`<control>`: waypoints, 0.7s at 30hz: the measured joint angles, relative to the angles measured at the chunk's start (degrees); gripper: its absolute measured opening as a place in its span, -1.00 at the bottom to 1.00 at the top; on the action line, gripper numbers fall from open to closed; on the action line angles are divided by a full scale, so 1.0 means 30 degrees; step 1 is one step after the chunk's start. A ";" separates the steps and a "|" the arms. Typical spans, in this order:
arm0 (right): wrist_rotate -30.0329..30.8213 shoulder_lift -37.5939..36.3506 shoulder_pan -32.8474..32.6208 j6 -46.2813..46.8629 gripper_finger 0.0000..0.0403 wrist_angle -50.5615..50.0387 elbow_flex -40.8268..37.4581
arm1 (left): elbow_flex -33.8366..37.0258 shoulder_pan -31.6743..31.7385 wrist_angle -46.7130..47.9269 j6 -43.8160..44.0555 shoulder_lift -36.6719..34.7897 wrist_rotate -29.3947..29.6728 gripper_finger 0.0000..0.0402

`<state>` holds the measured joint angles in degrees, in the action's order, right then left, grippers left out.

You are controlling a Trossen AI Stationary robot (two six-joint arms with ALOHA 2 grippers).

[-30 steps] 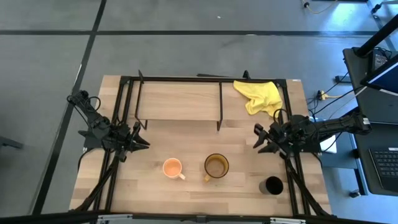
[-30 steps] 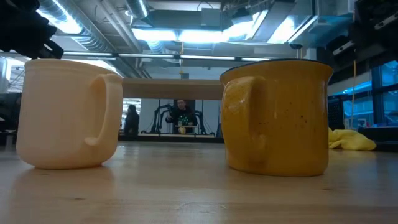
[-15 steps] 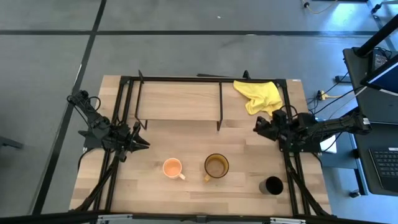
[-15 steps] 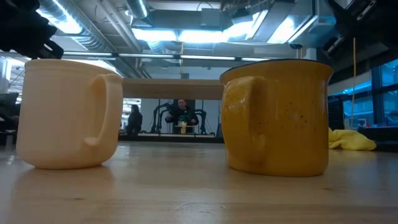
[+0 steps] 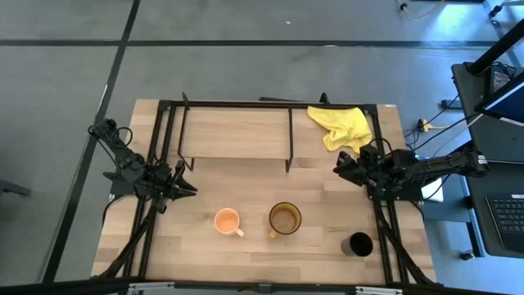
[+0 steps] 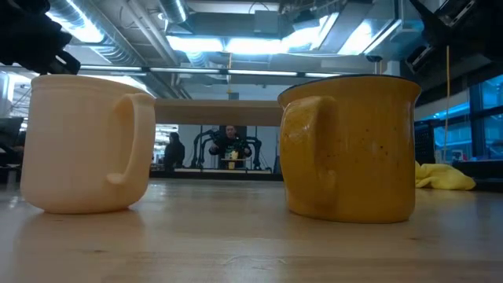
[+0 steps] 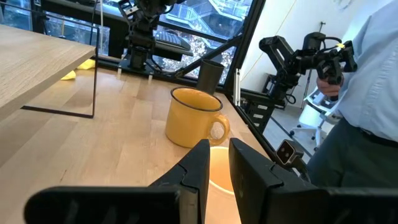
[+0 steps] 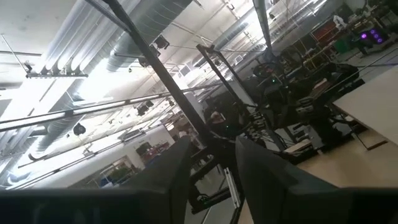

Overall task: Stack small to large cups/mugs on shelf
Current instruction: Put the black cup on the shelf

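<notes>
On the table (image 5: 164,246) three vessels stand in a loose row near the front edge: the peach-orange mug (image 5: 227,221) on the left, the amber-yellow mug (image 5: 285,219) in the middle, and the small black cup (image 5: 358,244) to the right, near the table's right front corner. All three are upright and apart from each other. The shelf (image 5: 237,133) — a light wooden board on thin black rods — stands at the back of the table and carries nothing. A yellow cloth (image 5: 342,125) lies crumpled just to the right of the shelf. The left gripper (image 5: 185,188) is at the left side, between the shelf and the peach-orange mug, and its fingers (image 7: 198,165) stand only a narrow gap apart, holding nothing. The right gripper (image 5: 341,168) is near the right edge, just in front of the cloth — its two fingers (image 8: 171,165) show a small gap between them and grip nothing.
</notes>
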<state>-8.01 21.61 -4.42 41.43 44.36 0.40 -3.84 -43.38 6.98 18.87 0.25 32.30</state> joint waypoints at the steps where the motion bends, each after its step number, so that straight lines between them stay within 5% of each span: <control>1: -0.0001 0.0000 0.0005 0.0004 -0.36 0.0000 0.0001 | 0.0000 -0.0004 0.0000 0.0000 -0.0006 -0.0001 -0.73; 21: 0.1038 0.0007 0.0007 -0.0340 -0.36 -0.0054 -0.0003 | 0.0000 0.0002 0.0002 -0.0006 -0.0001 0.0001 -0.73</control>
<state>-4.89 21.63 -4.40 40.41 44.20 0.39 -3.84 -43.38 6.99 18.85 0.25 32.30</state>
